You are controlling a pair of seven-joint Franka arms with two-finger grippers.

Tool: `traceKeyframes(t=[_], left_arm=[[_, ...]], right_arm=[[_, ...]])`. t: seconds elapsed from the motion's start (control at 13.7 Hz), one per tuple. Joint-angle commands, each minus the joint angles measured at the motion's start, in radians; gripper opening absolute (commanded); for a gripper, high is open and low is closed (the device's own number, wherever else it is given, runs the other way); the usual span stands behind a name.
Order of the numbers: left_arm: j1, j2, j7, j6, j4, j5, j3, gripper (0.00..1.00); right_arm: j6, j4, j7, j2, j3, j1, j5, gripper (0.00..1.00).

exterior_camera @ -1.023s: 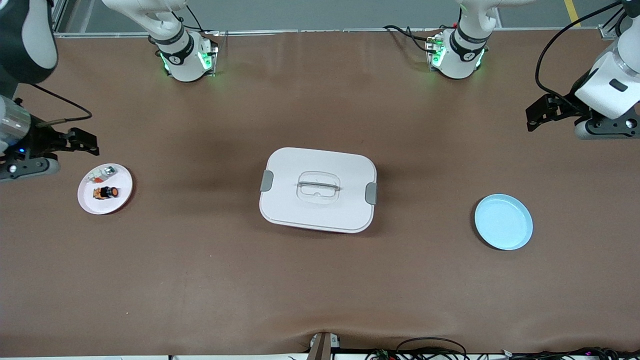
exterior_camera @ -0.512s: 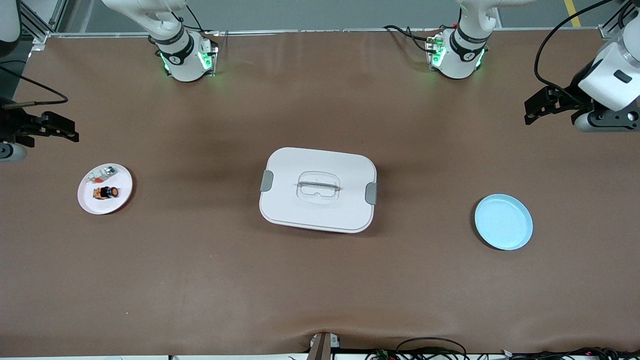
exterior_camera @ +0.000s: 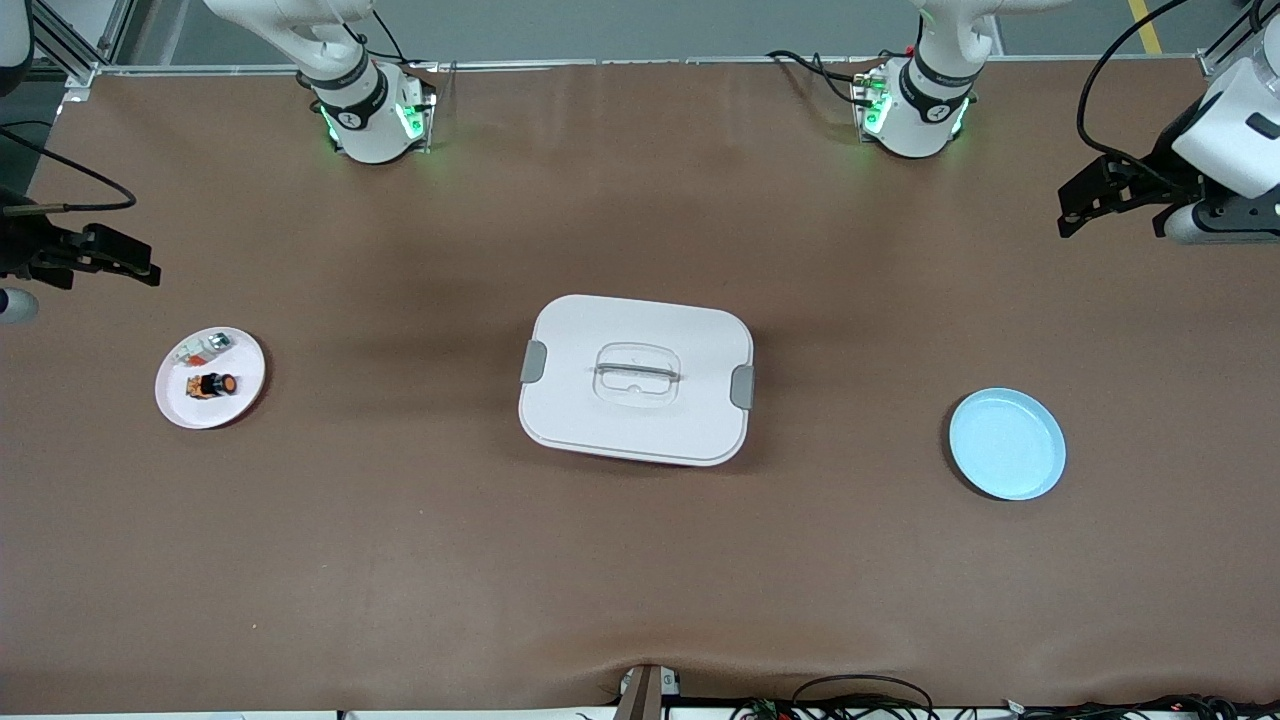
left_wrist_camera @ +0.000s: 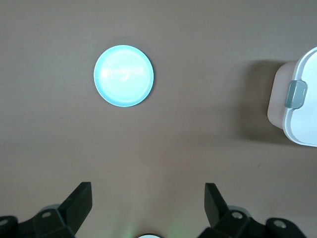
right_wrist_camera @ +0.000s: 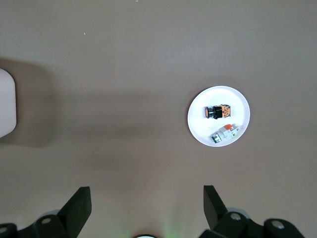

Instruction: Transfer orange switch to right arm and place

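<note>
The orange switch (exterior_camera: 213, 385) lies on its side on a small white plate (exterior_camera: 243, 366) at the right arm's end of the table. It also shows in the right wrist view (right_wrist_camera: 216, 112) on that plate (right_wrist_camera: 238, 103). My right gripper (exterior_camera: 140, 264) hangs open and empty, high over the table edge beside the plate; its own view shows the jaws wide apart (right_wrist_camera: 147, 198). My left gripper (exterior_camera: 1075, 208) hangs open and empty over the left arm's end of the table, jaws wide apart (left_wrist_camera: 148, 198).
A white-and-silver part (exterior_camera: 205, 348) shares the white plate (right_wrist_camera: 225, 134). A white lidded box (exterior_camera: 636, 380) with grey clips stands mid-table. A light blue plate (exterior_camera: 1007, 444) lies at the left arm's end and shows in the left wrist view (left_wrist_camera: 124, 75).
My right gripper has drawn back and up from beside the white plate toward the table's end. My left gripper has drifted a little toward the bases' side. The switch has not moved.
</note>
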Motion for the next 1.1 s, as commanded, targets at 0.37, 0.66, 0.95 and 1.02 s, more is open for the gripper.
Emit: traceKeyframes(t=[0.37, 0.66, 0.95, 1.02], left_arm=[[0.013, -0.018, 0.016, 0.018, -0.01, -0.001, 0.003, 1.0], [0.011, -0.015, 0.038, 0.042, -0.018, 0.001, -0.002, 1.0], [0.01, -0.011, 0.039, 0.041, -0.012, -0.002, -0.006, 1.0], [0.01, -0.011, 0.039, 0.041, -0.015, -0.001, -0.006, 1.0]], right_arm=[[-0.059, 0.008, 0.044, -0.021, 0.0, -0.025, 0.032, 1.0], [-0.046, 0.005, 0.044, -0.042, 0.0, -0.019, 0.032, 1.0], [-0.037, 0.003, 0.102, -0.058, 0.001, 0.001, 0.032, 1.0], [-0.039, 0.002, 0.102, -0.061, -0.002, 0.016, 0.032, 1.0]])
